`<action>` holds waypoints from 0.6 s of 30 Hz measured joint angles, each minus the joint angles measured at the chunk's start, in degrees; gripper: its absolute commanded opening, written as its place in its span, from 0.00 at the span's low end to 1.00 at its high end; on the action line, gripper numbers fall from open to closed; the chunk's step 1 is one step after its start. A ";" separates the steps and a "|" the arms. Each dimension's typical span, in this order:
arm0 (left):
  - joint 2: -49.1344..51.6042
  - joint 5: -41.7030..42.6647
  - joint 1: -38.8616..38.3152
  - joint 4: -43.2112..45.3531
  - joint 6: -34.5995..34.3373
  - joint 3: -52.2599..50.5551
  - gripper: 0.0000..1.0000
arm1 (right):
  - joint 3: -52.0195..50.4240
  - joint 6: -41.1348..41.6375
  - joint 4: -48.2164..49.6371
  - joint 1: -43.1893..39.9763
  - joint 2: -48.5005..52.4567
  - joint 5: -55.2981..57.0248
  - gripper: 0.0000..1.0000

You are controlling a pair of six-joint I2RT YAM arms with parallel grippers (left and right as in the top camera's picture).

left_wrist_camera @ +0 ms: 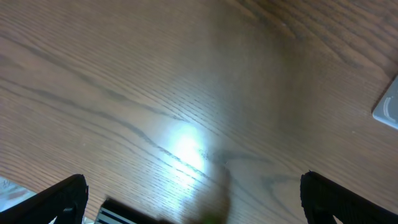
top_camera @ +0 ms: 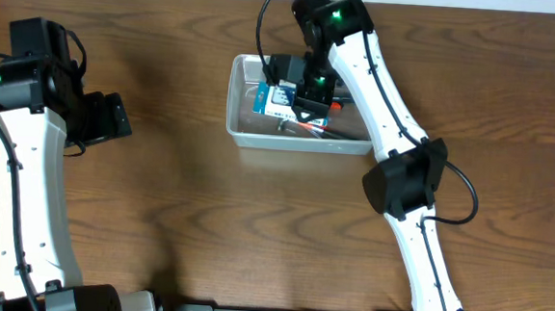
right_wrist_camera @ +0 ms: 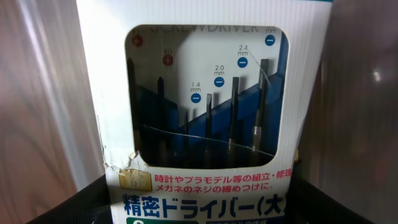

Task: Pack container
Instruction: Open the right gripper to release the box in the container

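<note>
The brown wood-grain worktop [top_camera: 179,188] carries everything and is mostly bare on its left half. The white-and-black left arm [top_camera: 15,178] stands there, well apart from the work. Its end effector [left_wrist_camera: 196,196] is released: the left wrist view shows dark fingers spread wide at the bottom corners with only wood between them, a sensible waiting pose that leaves the other side free. The white-and-black right arm [top_camera: 386,114] reaches up the right side and folds down over the clear, see-through rectangular plastic container [top_camera: 239,124]. This sits toward the far middle of the worktop, long side across. The right end effector [top_camera: 303,97] hangs inside the container's outline and appears clenched on the blue-and-white cardboard box of precision screwdrivers [right_wrist_camera: 205,186]. That box fills the right wrist view, with dark fingers flanking its lower edges. It seems to be held by its sides so it can go into the bin window-side up. Whether it already rests on the floor of the bin cannot be told. Beside it, at the near wall, lie a few small loose red-and-dark tools [top_camera: 308,126], too small to identify.
</note>
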 measured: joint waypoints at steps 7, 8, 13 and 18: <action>0.00 0.00 0.00 0.00 0.00 0.00 0.98 | -4.11 -0.07 2.08 -0.37 0.00 -0.17 0.71; 0.00 0.00 0.00 0.00 0.00 0.00 0.98 | -4.66 -0.07 2.47 -0.48 0.00 -0.17 0.71; 0.02 0.00 0.00 0.00 -0.02 0.00 0.98 | -6.99 -0.22 3.52 -1.09 0.00 -0.26 0.75; 0.00 0.00 0.00 0.00 0.00 0.00 0.98 | -9.64 -0.24 4.87 -1.46 0.00 -0.28 0.76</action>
